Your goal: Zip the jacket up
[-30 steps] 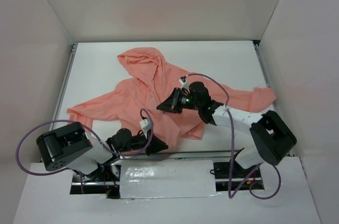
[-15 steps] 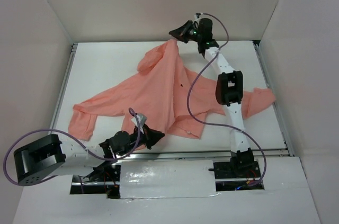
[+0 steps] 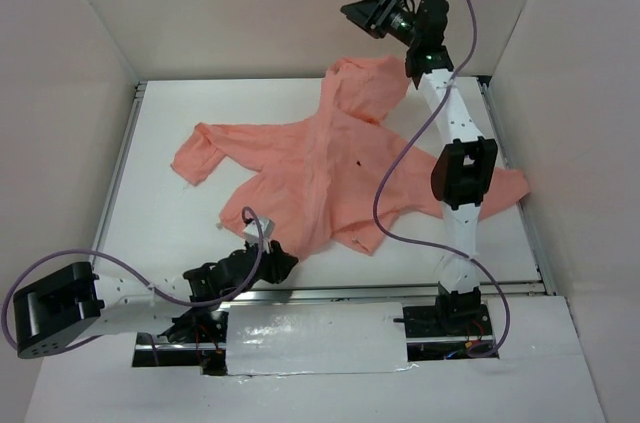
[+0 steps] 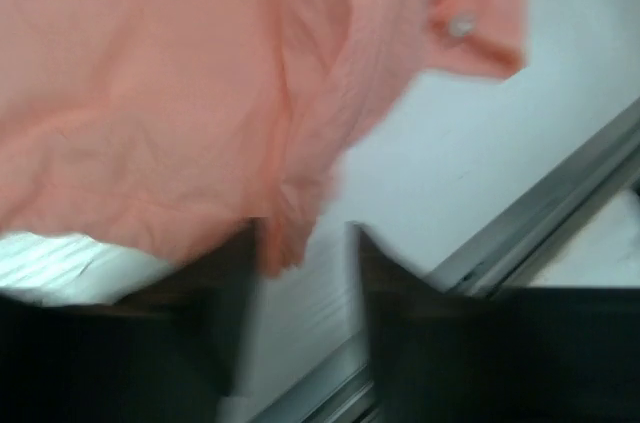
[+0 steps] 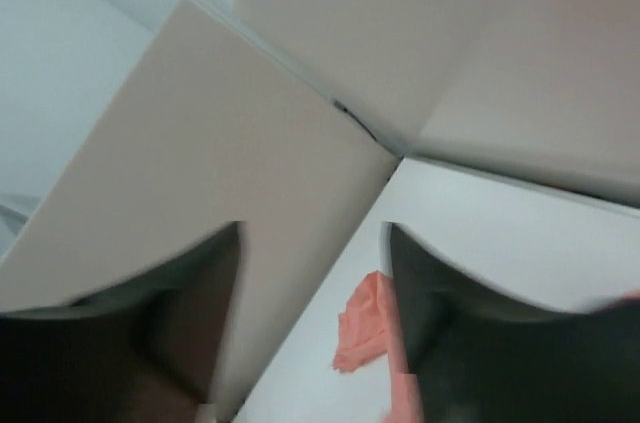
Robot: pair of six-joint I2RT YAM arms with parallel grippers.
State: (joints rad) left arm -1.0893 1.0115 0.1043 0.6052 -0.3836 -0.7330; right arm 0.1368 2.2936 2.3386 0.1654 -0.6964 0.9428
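The salmon-pink jacket [image 3: 295,163] lies spread on the white table, its hood [image 3: 365,88] toward the back right and one sleeve [image 3: 195,155] flung left. My left gripper [image 3: 280,261] sits low at the bottom hem. In the left wrist view it [image 4: 305,233] is open, and the hem's tip [image 4: 285,243] hangs beside its left finger. My right gripper [image 3: 365,11] is raised high against the back wall, above the hood. In the right wrist view it [image 5: 315,233] is open and empty, with a bit of pink sleeve [image 5: 362,335] far below.
Beige cardboard walls [image 3: 300,3] enclose the table on three sides. A metal rail [image 3: 330,291] runs along the front edge, a pale pad [image 3: 315,338] in front of it. The other sleeve [image 3: 508,188] lies under the outstretched right arm. Purple cables [image 3: 385,183] loop over the jacket.
The right arm swung from the jacket's middle up to the back wall, dragging the hood back and right. The left sleeve shifted farther back. Both grippers, shut on fabric before, now stand open.
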